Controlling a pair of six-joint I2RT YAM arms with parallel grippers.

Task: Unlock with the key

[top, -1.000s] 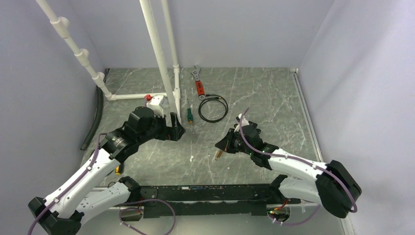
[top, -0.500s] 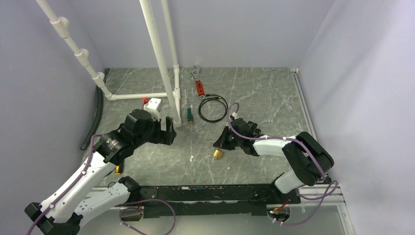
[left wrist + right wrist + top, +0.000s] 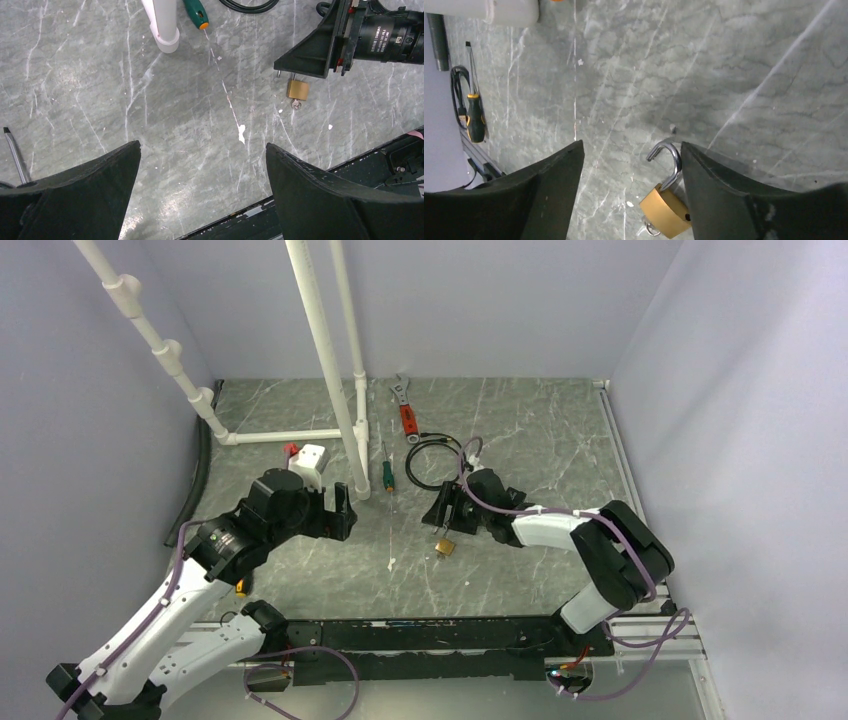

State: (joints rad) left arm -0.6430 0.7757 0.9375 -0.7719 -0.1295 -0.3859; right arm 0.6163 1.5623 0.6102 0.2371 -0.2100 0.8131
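The right gripper [image 3: 631, 150] is seen with its jaws spread apart and nothing clasped. The brass padlock [image 3: 665, 211] is found lying on the surface just beside one finger, its shackle open. A small metal piece at the lock's base, taken to be the key [image 3: 296, 104], is too tiny to be made out surely. The left gripper [image 3: 202, 150] is held wide and empty. The grey marbled tabletop [image 3: 150, 100] is flecked with white and enclosed by pale lilac walls [image 3: 500, 300] — white pipes [image 3: 322, 350] are stood at its rear.
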